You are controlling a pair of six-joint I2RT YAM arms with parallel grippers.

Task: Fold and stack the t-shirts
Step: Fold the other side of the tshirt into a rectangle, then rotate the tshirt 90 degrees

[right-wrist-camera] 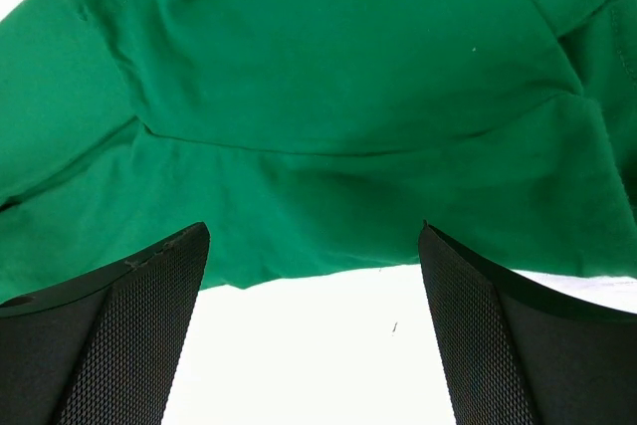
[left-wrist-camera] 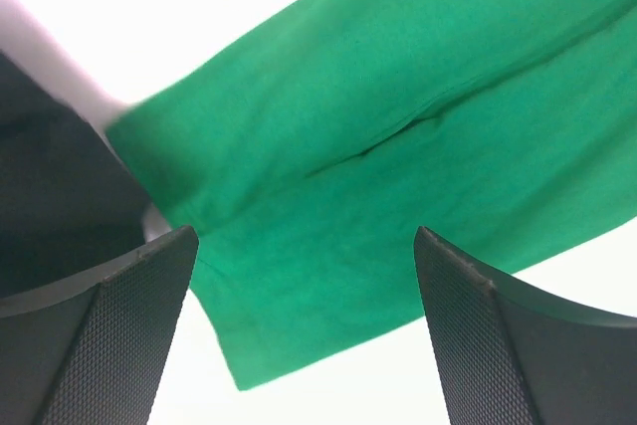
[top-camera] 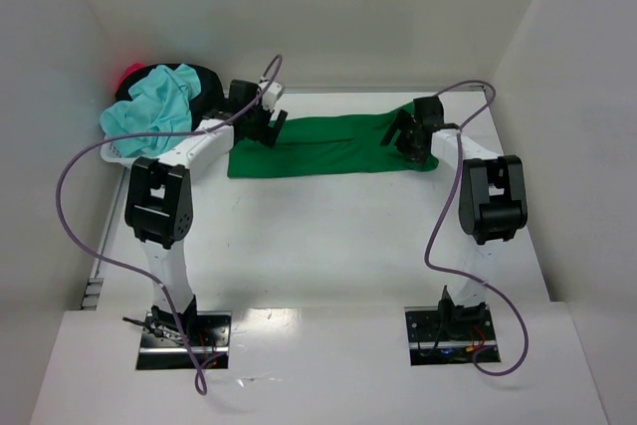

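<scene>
1. The green t-shirt (top-camera: 328, 144) lies flat on the table (top-camera: 328, 246) at the far side, as a long band. I judge the lengthwise fold is done and the cross folds are left.
2. My left gripper (left-wrist-camera: 307, 246) and right gripper (right-wrist-camera: 314, 241) hover over its two ends, jaws wide apart, holding nothing.
3. The white basket (top-camera: 111, 153) at far left holds a crumpled turquoise t-shirt (top-camera: 154, 106) over a black t-shirt (top-camera: 207, 82), with a pink cloth (top-camera: 127, 75) behind. Nothing is stacked yet.
</scene>
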